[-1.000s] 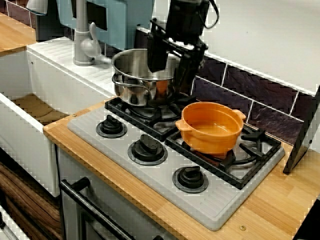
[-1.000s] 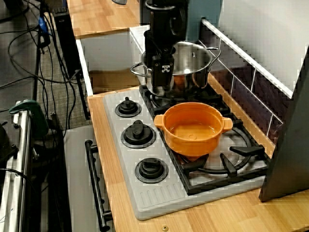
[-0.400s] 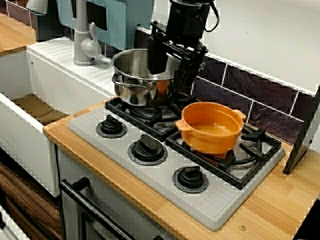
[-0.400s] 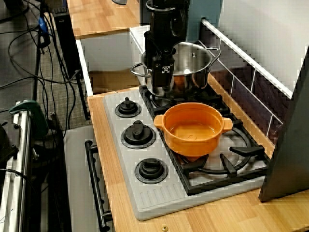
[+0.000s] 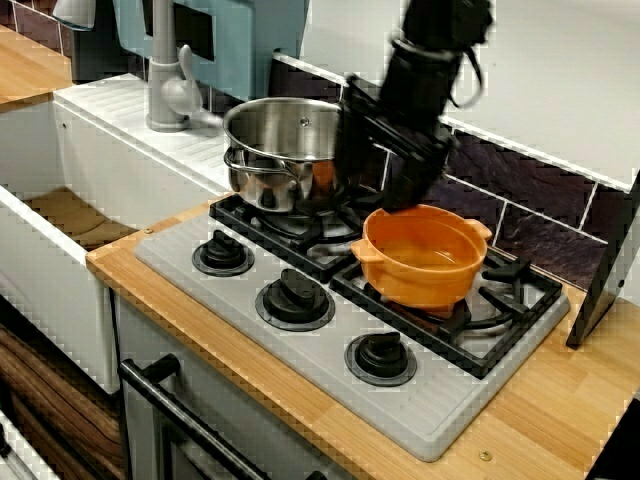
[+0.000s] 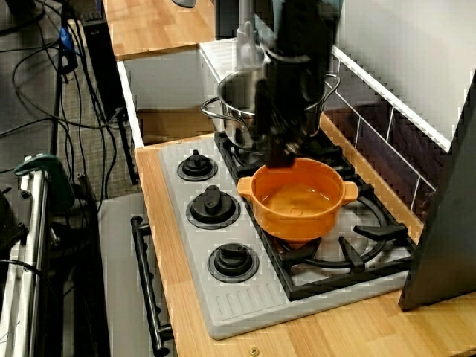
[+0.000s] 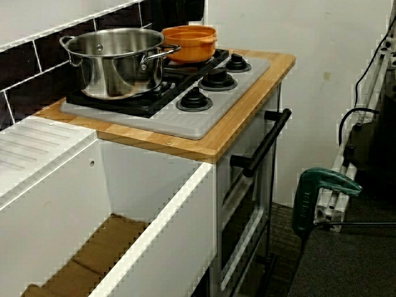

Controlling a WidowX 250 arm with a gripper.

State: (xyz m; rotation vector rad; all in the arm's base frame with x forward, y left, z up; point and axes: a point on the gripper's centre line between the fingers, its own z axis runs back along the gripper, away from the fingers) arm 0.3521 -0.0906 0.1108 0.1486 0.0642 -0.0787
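Hob [image 5: 450, 400] on wood counter: gripper [image 5: 383, 185], blurred, jaws spread w/ nothing held, hangs btwn steel pot [image 5: 280, 150] & orange pot [image 5: 420, 265].

Lighting is bright and even, with soft shadows. The gripper [image 5: 385, 185] is blurred. Glare marks the steel pot [image 7: 117, 59].

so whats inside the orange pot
The orange pot shows only its bare floor. The gripper covers the edge nearest the steel pot, hiding that corner.
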